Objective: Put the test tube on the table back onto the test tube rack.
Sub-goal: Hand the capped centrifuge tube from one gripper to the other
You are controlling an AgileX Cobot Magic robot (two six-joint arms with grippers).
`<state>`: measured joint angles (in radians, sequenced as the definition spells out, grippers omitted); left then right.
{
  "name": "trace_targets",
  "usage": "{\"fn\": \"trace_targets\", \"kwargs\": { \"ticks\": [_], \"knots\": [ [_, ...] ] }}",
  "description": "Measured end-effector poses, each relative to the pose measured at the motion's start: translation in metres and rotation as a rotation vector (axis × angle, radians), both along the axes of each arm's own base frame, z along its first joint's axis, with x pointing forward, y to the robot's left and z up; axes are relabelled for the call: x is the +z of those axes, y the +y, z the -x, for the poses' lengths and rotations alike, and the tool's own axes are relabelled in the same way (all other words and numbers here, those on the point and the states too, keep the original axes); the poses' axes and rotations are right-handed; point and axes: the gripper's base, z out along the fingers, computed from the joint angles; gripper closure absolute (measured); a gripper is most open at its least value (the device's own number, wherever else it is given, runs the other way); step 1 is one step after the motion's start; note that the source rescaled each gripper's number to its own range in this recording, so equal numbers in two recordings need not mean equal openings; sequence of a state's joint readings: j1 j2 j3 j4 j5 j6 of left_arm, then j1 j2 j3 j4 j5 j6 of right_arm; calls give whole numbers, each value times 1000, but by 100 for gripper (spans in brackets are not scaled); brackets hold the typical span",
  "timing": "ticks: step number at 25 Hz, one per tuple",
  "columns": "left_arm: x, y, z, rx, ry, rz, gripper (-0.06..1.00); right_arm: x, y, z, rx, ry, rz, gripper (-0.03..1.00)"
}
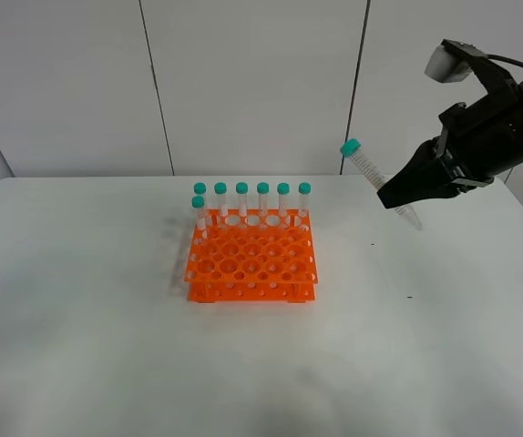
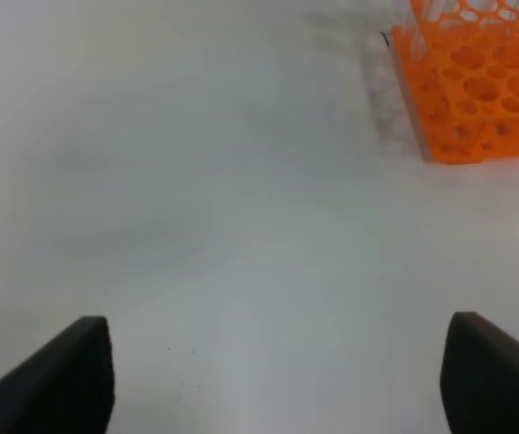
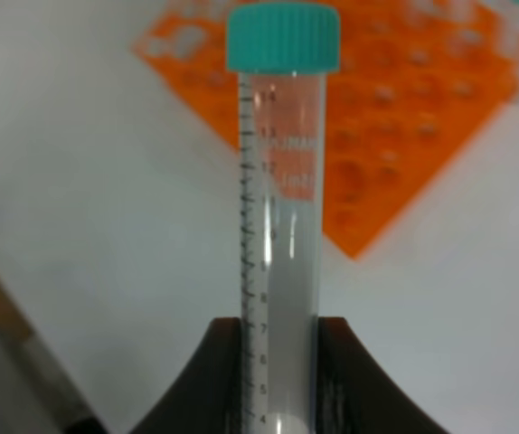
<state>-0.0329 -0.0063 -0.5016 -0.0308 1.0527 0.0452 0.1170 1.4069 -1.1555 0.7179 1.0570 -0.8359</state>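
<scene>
My right gripper (image 1: pixel 400 196) is shut on a clear test tube (image 1: pixel 377 179) with a teal cap and holds it tilted in the air, cap up and to the left, right of the orange test tube rack (image 1: pixel 251 261). In the right wrist view the tube (image 3: pixel 281 235) stands between the two dark fingers (image 3: pixel 214 380), with the blurred rack (image 3: pixel 395 117) behind it. Several identical capped tubes stand in the rack's back row (image 1: pixel 252 202). My left gripper (image 2: pixel 278 380) is open and empty high over the white table (image 2: pixel 196 226), with the rack's corner (image 2: pixel 476 90) ahead of it.
The white table (image 1: pixel 88 309) spreads wide around the rack. Grey wall panels stand behind the table's far edge. My left arm does not show in the exterior high view.
</scene>
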Motion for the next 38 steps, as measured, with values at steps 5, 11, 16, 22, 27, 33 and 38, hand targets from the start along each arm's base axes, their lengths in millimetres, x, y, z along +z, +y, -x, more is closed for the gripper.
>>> {"fn": "trace_targets", "kwargs": {
  "ticks": [5, 11, 16, 22, 27, 33, 38],
  "knots": [
    [0, 0, 0, 0, 0, 0, -6, -6, 8, -3, 73, 32, -63, 96],
    [0, 0, 0, 0, 0, 0, -6, -7, 37, 9, 209, 9, -43, 96],
    [0, 0, 0, 0, 0, 0, -6, -5, 58, 15, 296, -61, -45, 96],
    [1, 0, 0, 0, -5, 0, -6, -3, 63, 11, 279, -134, -44, 96],
    [34, -1, -4, -2, -62, 18, -6, -10, 64, 4, 259, -132, -35, 96],
    [91, -4, -53, -15, -48, 28, -6, -17, 65, -1, 255, -111, -30, 96],
    [111, -10, -117, -46, 11, 57, -6, -17, 65, -1, 254, -111, -30, 96]
  ]
}}
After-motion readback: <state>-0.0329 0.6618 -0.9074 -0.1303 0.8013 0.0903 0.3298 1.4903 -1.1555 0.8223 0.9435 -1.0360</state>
